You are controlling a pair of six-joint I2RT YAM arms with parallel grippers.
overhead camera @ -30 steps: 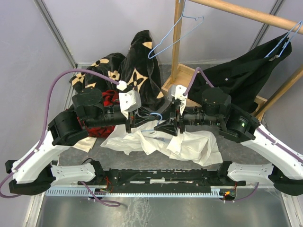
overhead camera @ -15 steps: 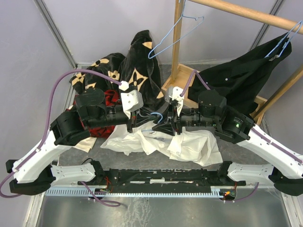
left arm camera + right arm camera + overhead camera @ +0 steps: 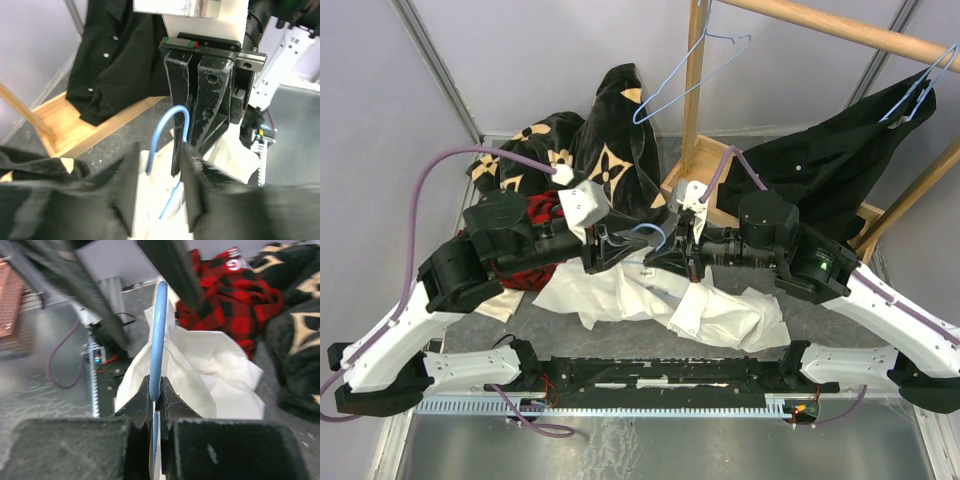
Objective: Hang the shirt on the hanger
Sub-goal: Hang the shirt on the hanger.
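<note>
My left hand (image 3: 159,192) has let go and my right hand (image 3: 155,397) has clamped onto the hanger (image 3: 159,325), whose thin wire may swivel and shed the shirt (image 3: 720,315).

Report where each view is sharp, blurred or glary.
Top external: evenly lit and sharp throughout, with a soft sheen on the metal strip at the near edge. Left wrist: the left gripper is a dark blur at the bottom, the right gripper and hanger crisp. Right wrist: its own fingers blur near the lens; the shirt is in focus.
</note>
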